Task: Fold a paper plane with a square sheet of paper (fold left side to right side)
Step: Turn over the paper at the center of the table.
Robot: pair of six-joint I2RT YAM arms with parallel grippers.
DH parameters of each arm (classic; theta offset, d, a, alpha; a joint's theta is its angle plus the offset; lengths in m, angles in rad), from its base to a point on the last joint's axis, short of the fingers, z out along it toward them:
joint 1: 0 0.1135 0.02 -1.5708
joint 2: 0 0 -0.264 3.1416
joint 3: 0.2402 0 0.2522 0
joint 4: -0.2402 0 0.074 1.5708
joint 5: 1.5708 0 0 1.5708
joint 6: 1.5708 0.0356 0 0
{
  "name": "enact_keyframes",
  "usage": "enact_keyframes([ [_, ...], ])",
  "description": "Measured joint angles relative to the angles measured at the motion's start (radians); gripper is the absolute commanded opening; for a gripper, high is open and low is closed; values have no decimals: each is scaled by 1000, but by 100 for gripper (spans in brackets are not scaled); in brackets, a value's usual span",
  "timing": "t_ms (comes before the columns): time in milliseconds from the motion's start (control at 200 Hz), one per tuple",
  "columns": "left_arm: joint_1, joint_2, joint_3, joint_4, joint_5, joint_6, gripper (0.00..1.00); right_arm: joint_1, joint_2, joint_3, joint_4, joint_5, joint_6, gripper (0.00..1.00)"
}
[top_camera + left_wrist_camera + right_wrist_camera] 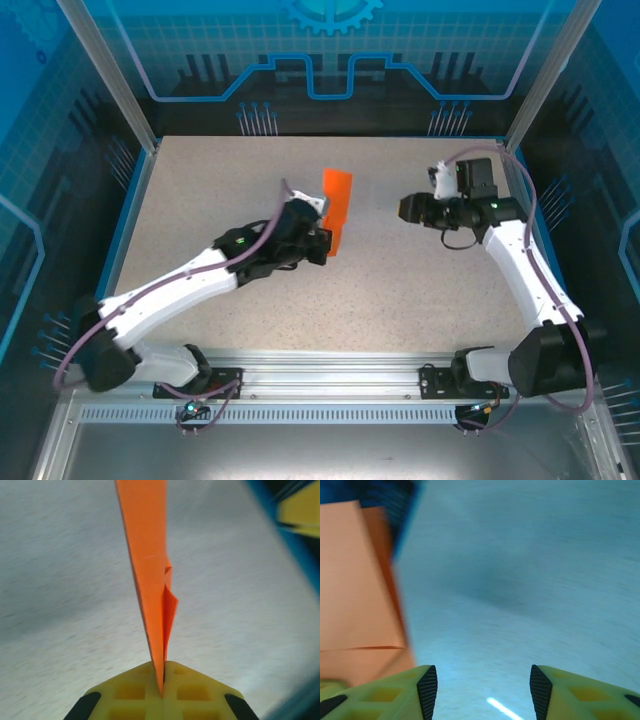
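Speckled tabletop [200,210]; folded orange paper [338,195], long axis away from left gripper [323,245].

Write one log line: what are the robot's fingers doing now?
left fingers: shut on folded orange paper | right fingers: open, empty, apart from paper

Robotics lab test cell. A speckled beige counter [400,290] sits inside an enclosure of aluminium posts [105,70] and translucent blue panels [330,55] printed with circuit lines and a gear emblem [332,12]. A white-and-black left arm [170,290] and right arm [525,260] are bolted to a metal rail [330,365] at the near edge.
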Motion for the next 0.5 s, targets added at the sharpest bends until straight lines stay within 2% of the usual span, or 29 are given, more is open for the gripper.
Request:
enact_keyframes([
  [125, -46, 259, 202, -299, -208, -68, 1, -72, -49, -131, -27, 88, 18, 57],
  [220, -61, 431, 327, -478, -299, -128, 2, -98, -69, -176, -39, 123, 23, 57],
  [320, -74, 572, 429, -626, -345, -182, 5, -105, -78, -185, -41, 137, 23, 57],
  [500, -83, 814, 669, -848, -350, -230, 11, -106, -83, -213, -25, 129, 24, 57],
])
